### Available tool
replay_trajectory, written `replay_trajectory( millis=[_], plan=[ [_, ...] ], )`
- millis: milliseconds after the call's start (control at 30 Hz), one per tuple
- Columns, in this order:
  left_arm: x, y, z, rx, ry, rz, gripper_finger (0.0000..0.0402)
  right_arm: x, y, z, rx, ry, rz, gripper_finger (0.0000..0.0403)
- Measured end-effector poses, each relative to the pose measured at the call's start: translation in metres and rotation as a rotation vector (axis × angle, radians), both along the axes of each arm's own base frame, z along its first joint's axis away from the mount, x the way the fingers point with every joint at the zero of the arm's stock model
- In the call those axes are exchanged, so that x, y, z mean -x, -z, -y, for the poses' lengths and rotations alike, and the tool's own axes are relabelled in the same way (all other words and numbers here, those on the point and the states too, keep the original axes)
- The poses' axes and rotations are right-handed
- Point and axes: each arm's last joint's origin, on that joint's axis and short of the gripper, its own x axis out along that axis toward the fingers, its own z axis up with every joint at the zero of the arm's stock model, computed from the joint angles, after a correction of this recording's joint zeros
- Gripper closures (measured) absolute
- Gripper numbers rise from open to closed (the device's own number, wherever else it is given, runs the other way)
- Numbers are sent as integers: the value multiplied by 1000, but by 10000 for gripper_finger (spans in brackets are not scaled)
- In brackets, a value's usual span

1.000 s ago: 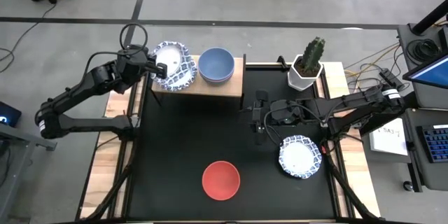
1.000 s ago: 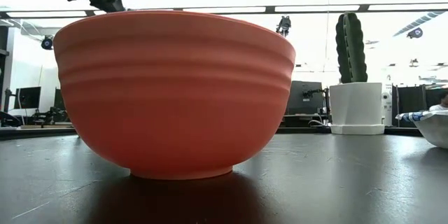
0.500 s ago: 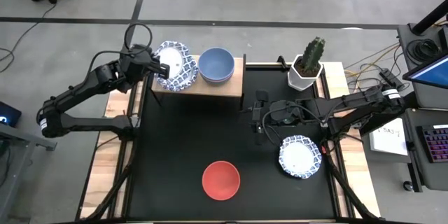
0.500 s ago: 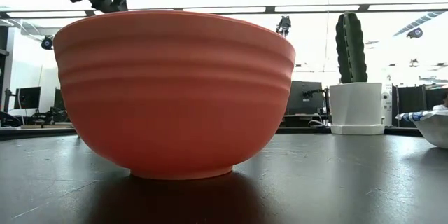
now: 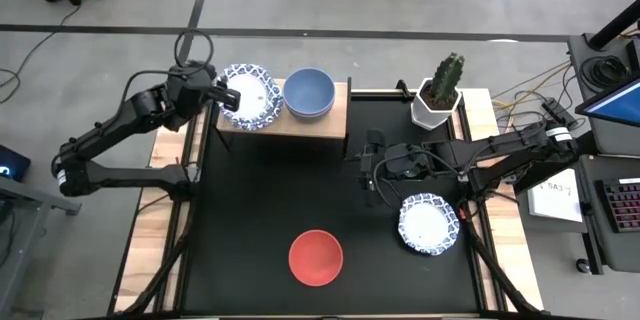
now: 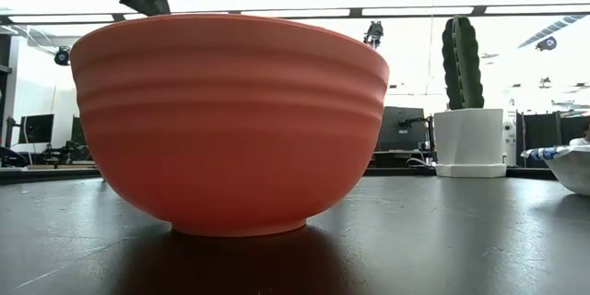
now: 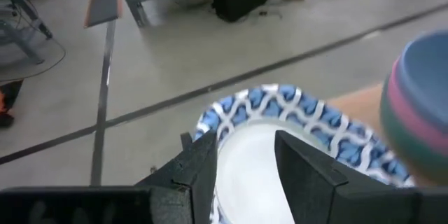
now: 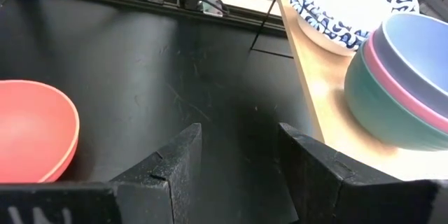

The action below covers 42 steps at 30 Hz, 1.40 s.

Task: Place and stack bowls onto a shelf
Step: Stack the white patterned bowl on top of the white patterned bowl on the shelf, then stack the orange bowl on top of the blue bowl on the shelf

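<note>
In the high view my left gripper (image 5: 226, 98) is at the left rim of a white bowl with a blue-patterned rim (image 5: 251, 96). That bowl sits level on the left part of the wooden shelf (image 5: 300, 126). The gripper is open. In the left wrist view one finger (image 7: 201, 168) is outside the rim (image 7: 210, 122) and the other (image 7: 302, 168) is over the white inside. Beside the bowl stands a stack (image 5: 308, 92) with blue-grey on top, then pink and green (image 8: 392, 77). My right gripper (image 5: 370, 168) hovers open over the mat. The red bowl (image 5: 316, 258) and another patterned bowl (image 5: 429, 225) rest on the mat. My left gripper comes at the patterned bowl level from the table's left and straddles its left rim (image 7: 210, 122), one finger outside and one inside. A gap of white bowl shows between the fingers. Whether either finger touches the rim, I cannot tell.
The cactus in its white pot (image 5: 439, 92) stands at the mat's far right corner. The red bowl (image 6: 230, 120) fills the low view, with the pot (image 6: 468, 138) behind it. A black frame post (image 5: 348, 120) edges the shelf's right end. Bare mat (image 5: 260, 200) lies between the shelf and the red bowl.
The patterned bowl at my left gripper was tilted over the shelf's left part. It now sits level there. My left gripper has shifted slightly toward the table's left. My right arm has kept still.
</note>
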Motion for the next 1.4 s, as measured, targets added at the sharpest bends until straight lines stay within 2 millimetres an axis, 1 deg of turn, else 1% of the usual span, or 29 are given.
replay_trajectory(
  millis=[133,300,400,567,667,767,967,1067,1167,1267,1400],
  plan=[
    [-5,15,-3,36,-7,-73,279,0,0,0,-3,1,1,227],
    [-10,27,-10,-31,-161,-195,292,0,1,0,-8,4,2,227],
    [-16,33,-19,-46,-226,-257,301,0,2,0,-14,7,-1,227],
    [-24,50,-42,3,-293,-341,317,0,3,0,-24,13,-1,227],
    [-29,60,-53,46,-300,-374,325,0,3,0,-30,16,-2,227],
    [-34,67,-58,88,-275,-384,333,1,5,0,-29,16,-9,227],
    [-36,68,-59,101,-263,-384,343,1,9,0,-37,21,-18,227],
    [-31,64,-52,118,-232,-357,345,2,12,0,-39,23,-27,227],
    [-28,58,-37,191,-118,-265,345,3,19,0,-36,23,-48,227],
    [-29,52,-15,237,41,-177,345,5,29,1,-32,24,-75,227],
    [-31,45,22,271,251,-71,345,7,35,1,-44,33,-91,227]
  ],
)
